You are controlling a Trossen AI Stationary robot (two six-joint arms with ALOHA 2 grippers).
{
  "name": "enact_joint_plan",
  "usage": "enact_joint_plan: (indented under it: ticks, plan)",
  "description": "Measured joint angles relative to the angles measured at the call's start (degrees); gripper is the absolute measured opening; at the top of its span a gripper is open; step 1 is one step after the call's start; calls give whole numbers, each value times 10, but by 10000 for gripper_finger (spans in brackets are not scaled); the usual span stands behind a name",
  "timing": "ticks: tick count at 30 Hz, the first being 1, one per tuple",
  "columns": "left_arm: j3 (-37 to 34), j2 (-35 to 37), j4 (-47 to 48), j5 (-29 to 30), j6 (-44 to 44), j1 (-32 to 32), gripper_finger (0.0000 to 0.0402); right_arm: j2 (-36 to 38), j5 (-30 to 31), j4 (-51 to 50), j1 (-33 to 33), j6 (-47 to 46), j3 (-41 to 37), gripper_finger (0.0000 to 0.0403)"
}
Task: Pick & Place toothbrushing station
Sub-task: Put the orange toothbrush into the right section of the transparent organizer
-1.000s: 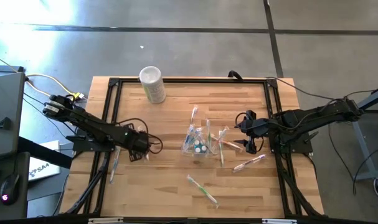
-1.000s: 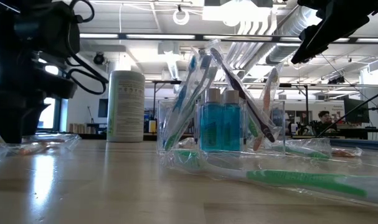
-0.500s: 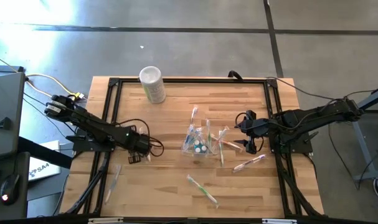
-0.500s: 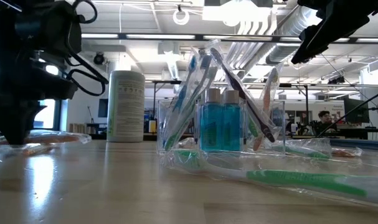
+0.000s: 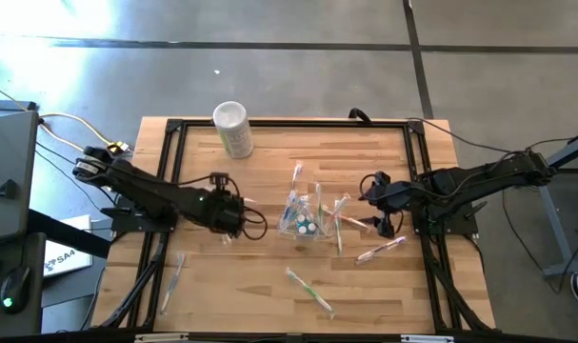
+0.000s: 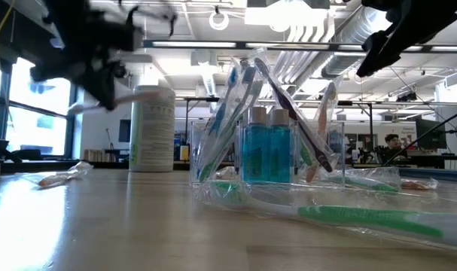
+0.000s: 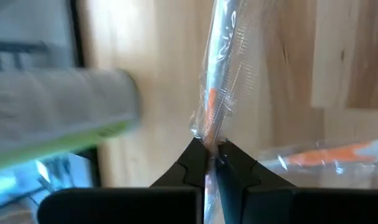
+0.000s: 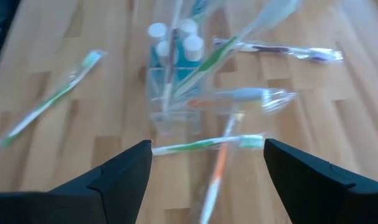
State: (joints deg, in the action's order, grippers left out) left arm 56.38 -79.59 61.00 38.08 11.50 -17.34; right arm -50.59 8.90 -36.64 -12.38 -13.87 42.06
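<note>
The clear plastic cup (image 5: pixel 303 224) stands mid-table with several toothbrushes and teal tubes in it, also seen in the low view (image 6: pixel 269 154) and the right wrist view (image 8: pixel 173 99). To its left, my left gripper (image 5: pixel 236 221) hangs above the table, shut on a clear-wrapped toothbrush with orange marks (image 7: pixel 217 81). In the low view this gripper (image 6: pixel 100 53) is blurred at upper left. My right gripper (image 5: pixel 376 205) hovers open just right of the cup, nothing between its fingers (image 8: pixel 207 155). My left gripper pinches the wrapped toothbrush (image 7: pixel 208 142) near its middle between its two fingertips. The fingers slant down from the table's left. The toothbrush reaches out on both sides of the fingers and is lifted clear of the table.
A white cylinder (image 5: pixel 233 129) stands at the far left. Loose wrapped toothbrushes lie near the left edge (image 5: pixel 172 276), near the front (image 5: pixel 309 289) and right of the cup (image 5: pixel 382 250). Another orange one (image 6: pixel 62 177) lies below my left gripper. A black frame (image 5: pixel 165 162) borders the table.
My left gripper has shut on a wrapped toothbrush lying on the table, then risen with it and moved toward the cup, rolling its wrist. The toothbrush is now lifted clear. My right gripper has kept still.
</note>
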Motion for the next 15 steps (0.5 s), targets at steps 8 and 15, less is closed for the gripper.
enact_joint_plan:
  ticks: [8, 15]
  plan:
    - [115, 0, -14, 88, -131, -71, 9, 0, -70, 0, 0, 0, 0, 302]
    - [134, -62, -134, 114, -471, -154, 8, -1, -98, 6, 0, -3, 0, 302]
